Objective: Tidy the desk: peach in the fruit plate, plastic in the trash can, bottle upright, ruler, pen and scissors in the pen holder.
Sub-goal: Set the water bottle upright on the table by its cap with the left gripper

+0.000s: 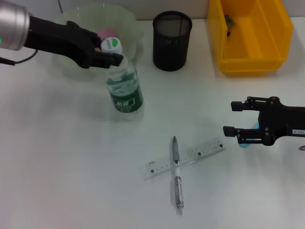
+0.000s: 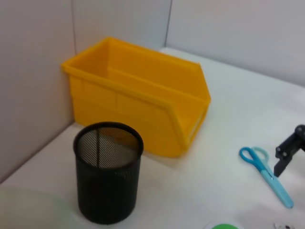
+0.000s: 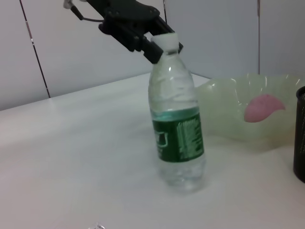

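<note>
The clear plastic water bottle (image 1: pixel 125 88) looks glossy, the black metal-mesh cylindrical pen holder (image 1: pixel 172 40) matt, the smooth white surface (image 1: pixel 71 167) faintly sheened.

The bottle (image 3: pixel 177 129) stands upright on the white desk (image 3: pixel 71 157). It has a green label and a white cap. The left gripper (image 3: pixel 159 45) is up at the bottle's cap, with black fingers (image 3: pixel 153 51) touching it. Behind the bottle sits the pale green fruit plate (image 3: pixel 228 95), and the pink peach (image 3: pixel 263 107) lies inside it.
</note>
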You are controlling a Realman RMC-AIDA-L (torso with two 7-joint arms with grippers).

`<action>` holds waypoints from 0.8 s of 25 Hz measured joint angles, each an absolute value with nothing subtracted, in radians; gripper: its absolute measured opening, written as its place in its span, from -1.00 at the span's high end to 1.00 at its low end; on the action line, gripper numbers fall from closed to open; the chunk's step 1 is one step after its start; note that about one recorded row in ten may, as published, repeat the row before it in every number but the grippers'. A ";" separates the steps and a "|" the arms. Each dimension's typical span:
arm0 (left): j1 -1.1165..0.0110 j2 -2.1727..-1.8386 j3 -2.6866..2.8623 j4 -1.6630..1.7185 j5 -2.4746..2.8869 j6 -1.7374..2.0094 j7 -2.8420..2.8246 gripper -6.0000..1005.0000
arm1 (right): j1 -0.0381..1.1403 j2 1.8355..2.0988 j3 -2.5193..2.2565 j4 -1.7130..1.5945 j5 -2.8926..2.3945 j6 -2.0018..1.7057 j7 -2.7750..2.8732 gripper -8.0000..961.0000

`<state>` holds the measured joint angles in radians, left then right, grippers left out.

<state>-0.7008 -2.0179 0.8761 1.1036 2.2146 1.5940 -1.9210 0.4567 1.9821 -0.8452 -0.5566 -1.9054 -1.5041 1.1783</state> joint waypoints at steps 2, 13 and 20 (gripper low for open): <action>-0.692 -2.015 0.869 1.104 2.202 1.594 -1.916 0.03 | 0.457 1.982 -0.845 -0.557 -1.905 -1.504 1.178 -0.58; -0.619 -2.006 0.769 1.104 2.166 1.594 -1.852 0.01 | 0.460 1.984 -0.845 -0.558 -1.903 -1.504 1.178 -0.58; -0.572 -1.998 0.697 1.104 2.154 1.584 -1.788 0.00 | 0.460 1.984 -0.845 -0.560 -1.903 -1.505 1.178 -0.58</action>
<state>-0.5718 -1.9983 0.6971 1.1037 2.1542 1.5844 -1.7880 0.4602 1.9844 -0.8452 -0.5599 -1.9028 -1.5048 1.1781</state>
